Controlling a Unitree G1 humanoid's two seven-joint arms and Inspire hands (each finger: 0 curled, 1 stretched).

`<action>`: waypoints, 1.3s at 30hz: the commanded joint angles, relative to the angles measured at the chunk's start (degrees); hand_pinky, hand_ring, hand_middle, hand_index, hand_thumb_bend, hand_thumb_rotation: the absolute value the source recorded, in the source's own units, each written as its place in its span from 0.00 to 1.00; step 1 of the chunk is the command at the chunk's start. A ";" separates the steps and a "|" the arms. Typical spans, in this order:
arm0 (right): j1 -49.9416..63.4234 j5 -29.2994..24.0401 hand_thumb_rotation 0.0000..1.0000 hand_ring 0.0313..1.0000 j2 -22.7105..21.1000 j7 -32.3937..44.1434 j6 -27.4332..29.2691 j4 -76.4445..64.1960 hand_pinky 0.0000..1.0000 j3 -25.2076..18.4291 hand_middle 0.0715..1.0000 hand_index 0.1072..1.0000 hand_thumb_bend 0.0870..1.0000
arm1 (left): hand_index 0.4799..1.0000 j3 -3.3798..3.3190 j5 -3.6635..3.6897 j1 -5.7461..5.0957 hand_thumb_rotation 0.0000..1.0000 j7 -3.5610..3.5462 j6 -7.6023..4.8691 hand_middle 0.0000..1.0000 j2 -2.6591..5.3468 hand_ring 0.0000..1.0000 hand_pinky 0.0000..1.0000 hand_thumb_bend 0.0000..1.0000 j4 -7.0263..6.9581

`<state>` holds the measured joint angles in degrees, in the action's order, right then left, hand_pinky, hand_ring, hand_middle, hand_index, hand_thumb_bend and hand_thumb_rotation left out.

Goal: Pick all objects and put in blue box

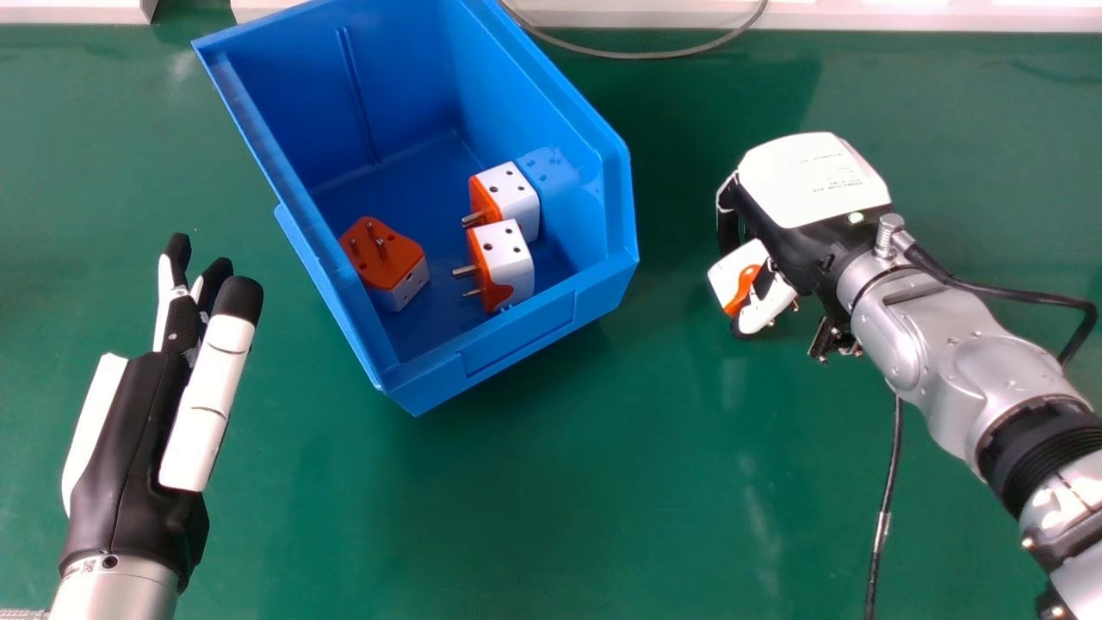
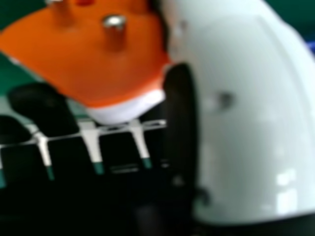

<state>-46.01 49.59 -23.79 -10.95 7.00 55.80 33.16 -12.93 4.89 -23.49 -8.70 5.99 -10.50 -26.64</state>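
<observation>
Adapter (image 1: 727, 269) and right hand (image 1: 814, 181) make one unit here: the thumb and curled fingers grip the white and orange block, which pokes out on the hand's left, the side toward the blue box (image 1: 516, 353). In the right hand view its orange face (image 2: 98, 64) and metal pins (image 2: 114, 22) look back at the palm. Whether its underside touches the worktop (image 1: 671, 499) cannot be told.

What matters now is the box, which lies to the left of this hand, with a strip of bare worktop between the fingertips and its nearest wall. The opening is past that wall, farther left, and the box's long axis slants away from the hand toward the far left. So the carry should go up first, then sideways over the rim; a low, straight sweep could knock the block against the wall.

Beyond the rim from this hand, an orange-topped adapter (image 1: 379, 254) and two white-topped ones, a farther block (image 1: 516, 198) and a nearer block (image 1: 510, 258), already lie inside. The left hand (image 1: 129, 439), fingers straight and holding nothing, rests across the box from the loaded one; the right is the natural choice for this drop.
</observation>
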 commanded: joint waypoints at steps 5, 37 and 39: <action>3.16 -1.63 0.00 0.08 -3.12 1.50 0.68 -8.75 0.07 -2.17 0.40 0.41 0.47 | 0.98 0.09 -0.57 0.58 0.95 0.21 -0.54 1.00 -0.29 0.97 0.95 0.75 -1.14; 21.73 -12.49 0.00 0.07 -7.33 22.43 3.80 -70.47 0.05 -19.18 0.43 0.42 0.47 | 0.96 1.78 -1.96 8.89 0.94 2.20 0.49 0.99 0.56 0.97 0.94 0.78 6.02; 19.40 -11.94 0.00 0.07 -5.74 22.35 4.92 -69.03 0.05 -18.23 0.43 0.42 0.47 | 0.96 2.01 -2.06 9.08 0.94 2.34 0.41 0.99 0.74 0.97 0.94 0.78 6.24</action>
<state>-23.57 38.52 -30.40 11.73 10.58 -12.49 14.86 -11.03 3.08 -14.76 -6.75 7.03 -9.87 -20.28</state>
